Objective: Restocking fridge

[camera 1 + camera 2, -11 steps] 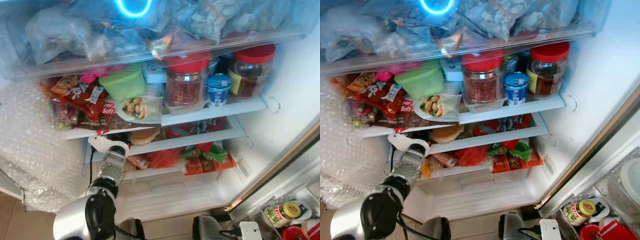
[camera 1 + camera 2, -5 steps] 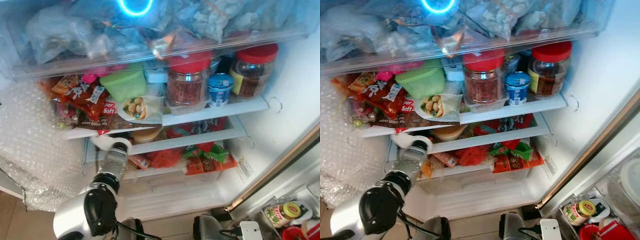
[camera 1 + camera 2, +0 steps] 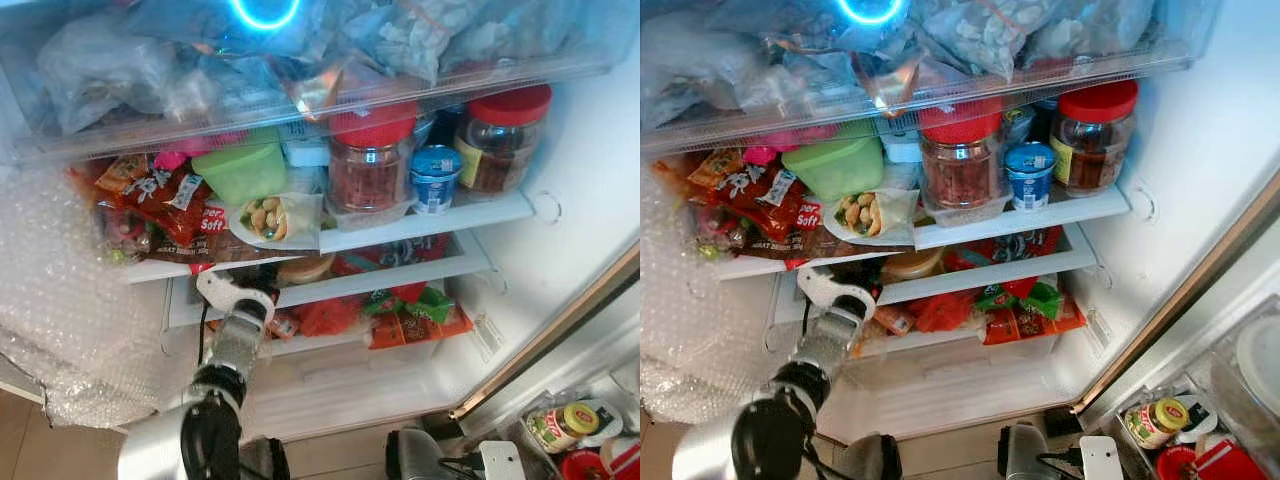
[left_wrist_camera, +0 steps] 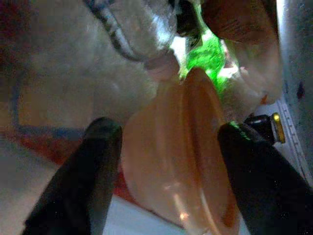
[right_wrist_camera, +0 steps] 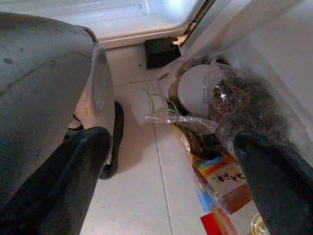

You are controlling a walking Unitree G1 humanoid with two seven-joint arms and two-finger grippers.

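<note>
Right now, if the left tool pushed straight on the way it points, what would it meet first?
Most likely the pale orange lidded plastic tub on the fridge's middle shelf: it sits between the open left tool's black fingers, apparently very close, though depth is unclear.

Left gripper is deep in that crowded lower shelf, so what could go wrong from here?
The left gripper has its fingers open on either side of an orange tub, with a clear bottle right above; pushing further could knock the bottle over. The shelf is packed with red packets, so the wrist may drag some out on withdrawal. The wrap on the plate overhangs the shelf above the arm.

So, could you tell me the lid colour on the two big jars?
Red lids; left eye view.
</note>
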